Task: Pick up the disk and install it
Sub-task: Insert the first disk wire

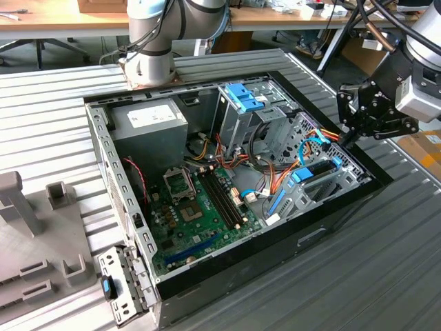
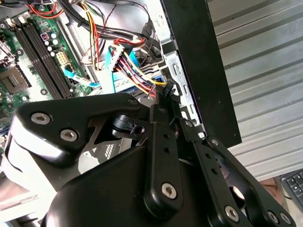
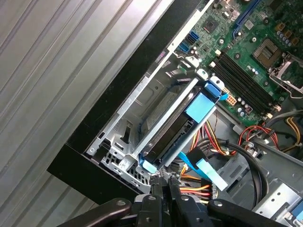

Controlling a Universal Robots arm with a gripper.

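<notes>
The disk (image 1: 315, 170), black with bright blue rails and a blue end tab, lies in the metal bay at the corner of the open computer case (image 1: 355, 181) on the exterior view's right. In the first wrist view the disk (image 3: 173, 130) sits slotted between the bay's silver walls, its blue tab (image 3: 201, 106) toward the motherboard. My gripper (image 1: 344, 136) hovers just above the bay's outer end, apart from the disk. Its black fingers (image 3: 163, 194) are nearly closed with something thin between them. The second wrist view has the gripper (image 2: 165, 101) over coloured cables beside the case wall.
A tall silver cage with a blue clip (image 1: 242, 96) stands mid-case. Orange, red and blue cables (image 1: 282, 172) run beside the bay. The motherboard (image 1: 200, 207) and power supply (image 1: 148, 124) take up the rest. A grey fixture (image 1: 27, 221) and a loose bracket (image 1: 118, 283) lie outside.
</notes>
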